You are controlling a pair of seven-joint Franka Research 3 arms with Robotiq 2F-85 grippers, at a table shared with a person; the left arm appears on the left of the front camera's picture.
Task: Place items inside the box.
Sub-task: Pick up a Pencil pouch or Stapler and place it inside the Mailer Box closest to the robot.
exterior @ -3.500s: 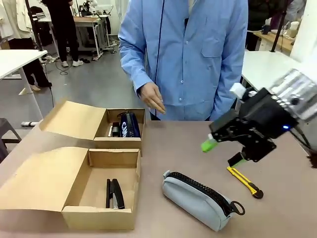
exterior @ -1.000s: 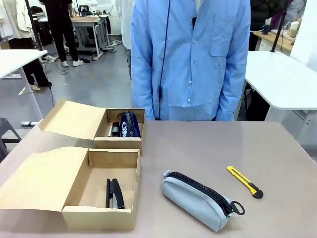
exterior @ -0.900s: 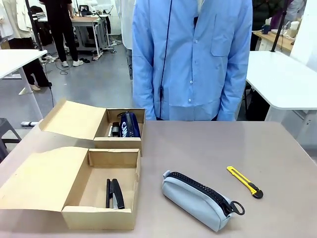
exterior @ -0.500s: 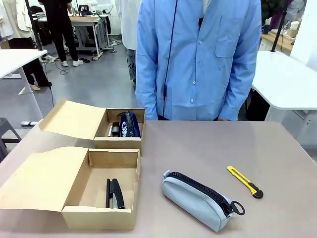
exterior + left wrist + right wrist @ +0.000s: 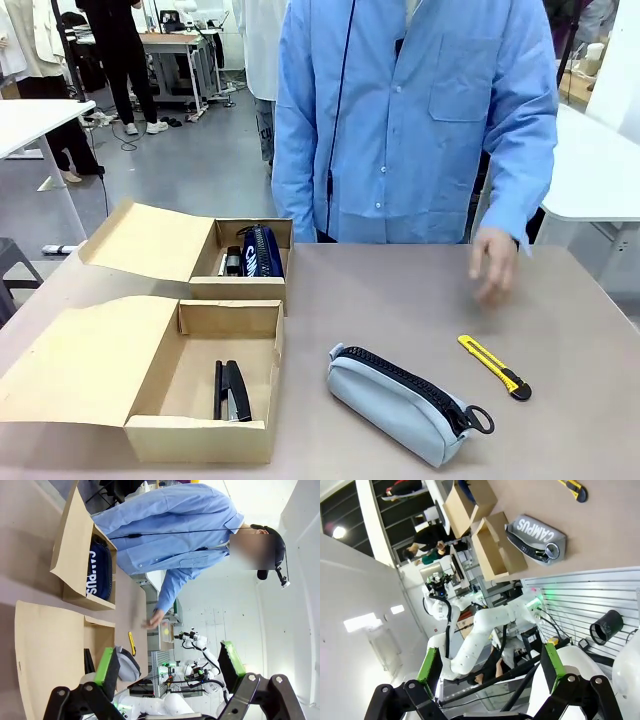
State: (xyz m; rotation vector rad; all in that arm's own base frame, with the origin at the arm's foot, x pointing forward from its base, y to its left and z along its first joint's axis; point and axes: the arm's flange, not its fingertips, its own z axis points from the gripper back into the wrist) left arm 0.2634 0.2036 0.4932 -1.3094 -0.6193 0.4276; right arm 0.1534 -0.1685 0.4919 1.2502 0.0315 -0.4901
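Tan surface [image 5: 380, 300]: grey zip pencil pouch [image 5: 400, 402] at 5 o'clock, yellow-black utility knife [image 5: 494, 366] at its 2 o'clock, both outside the nearer cardboard box [image 5: 200, 440] at 8 o'clock. Left gripper [image 5: 167, 660] and right gripper [image 5: 489, 662] are spread wide and empty. Hazard: the person's hand [image 5: 493, 263] hovers near the knife, so a reach there risks collision.

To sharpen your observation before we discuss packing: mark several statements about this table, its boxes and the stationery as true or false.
1. The grey pouch lies on the table, outside both boxes. True.
2. The utility knife is inside the near box. False: it lies on the table, right of the grey pouch.
3. The navy pouch sits in the far box. True.
4. The person's hand grips the utility knife. False: the hand is apart from it.
5. The near box is empty. False: it holds a black stapler.
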